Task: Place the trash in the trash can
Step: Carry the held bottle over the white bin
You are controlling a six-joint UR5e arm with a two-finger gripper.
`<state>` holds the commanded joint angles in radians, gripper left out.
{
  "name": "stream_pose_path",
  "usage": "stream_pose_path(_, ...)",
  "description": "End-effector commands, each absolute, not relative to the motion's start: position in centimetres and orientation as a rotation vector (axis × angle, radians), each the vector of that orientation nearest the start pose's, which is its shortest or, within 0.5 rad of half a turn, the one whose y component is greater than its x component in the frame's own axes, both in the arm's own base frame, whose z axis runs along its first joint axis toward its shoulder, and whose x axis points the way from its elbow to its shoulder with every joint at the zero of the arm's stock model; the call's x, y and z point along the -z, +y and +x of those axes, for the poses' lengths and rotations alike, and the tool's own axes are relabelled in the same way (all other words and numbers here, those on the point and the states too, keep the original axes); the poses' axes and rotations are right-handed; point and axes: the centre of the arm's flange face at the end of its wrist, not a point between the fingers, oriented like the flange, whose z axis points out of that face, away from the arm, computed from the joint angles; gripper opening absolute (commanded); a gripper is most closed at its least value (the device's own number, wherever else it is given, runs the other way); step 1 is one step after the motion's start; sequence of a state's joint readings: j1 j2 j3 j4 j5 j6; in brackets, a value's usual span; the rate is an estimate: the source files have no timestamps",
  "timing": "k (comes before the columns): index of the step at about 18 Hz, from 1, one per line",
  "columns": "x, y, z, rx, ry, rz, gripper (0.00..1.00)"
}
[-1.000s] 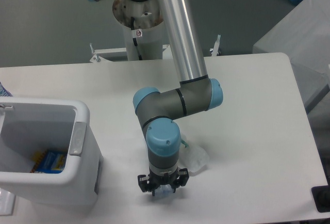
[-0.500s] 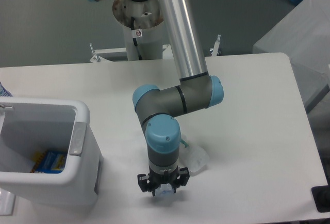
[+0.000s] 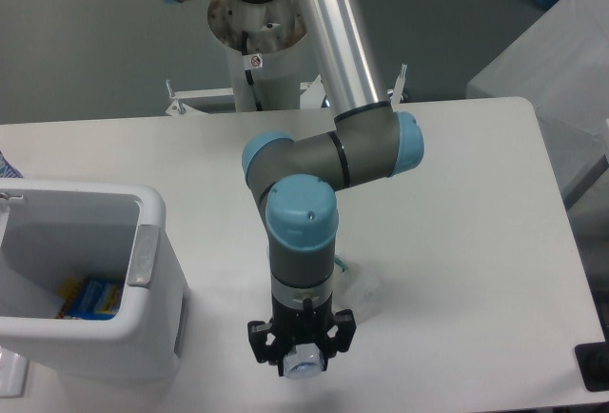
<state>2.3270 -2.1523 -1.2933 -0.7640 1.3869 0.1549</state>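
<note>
My jaws grip a pale thing and have risen off the counter (image 3: 457, 242) since a moment ago. The wrapper (image 3: 357, 291) lies just behind me; the bin (image 3: 143, 242) stands far left.

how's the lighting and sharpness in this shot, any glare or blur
Fixed camera view: soft, even light; a bright glare streak runs down the silver metal arm tube; the white table looks washed out; the end effector and whatever pale thing sits in it are soft, and the clear crumpled plastic wrapper barely stands out.
</note>
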Motion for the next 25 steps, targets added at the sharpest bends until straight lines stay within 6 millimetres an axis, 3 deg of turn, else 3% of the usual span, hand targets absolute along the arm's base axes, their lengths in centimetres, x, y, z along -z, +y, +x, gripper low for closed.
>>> stream_pose_path(4,-41.6,64.5,-41.3,-0.06,-0.655,-2.385,0.58)
stream_pose_path(6,-44.8,63.5,-42.6,-0.109,-0.619,-2.266,0.58)
stream_pose_path(12,-52.4,62.2,-42.4,-0.134,-0.513,-2.096,0.58)
stream_pose_path(14,-55.6,61.5,-40.6,-0.116,-0.476,-2.054,0.58)
stream_pose_path(17,-58.6,60.9,-37.9,-0.117,-0.434,-2.027,0.58)
stream_pose_path(22,-62.5,61.1,-31.4,-0.078,-0.382,-1.99,0.58)
stream_pose_path(25,-63.3,62.4,-26.7,-0.037,-0.316,-1.992,0.58)
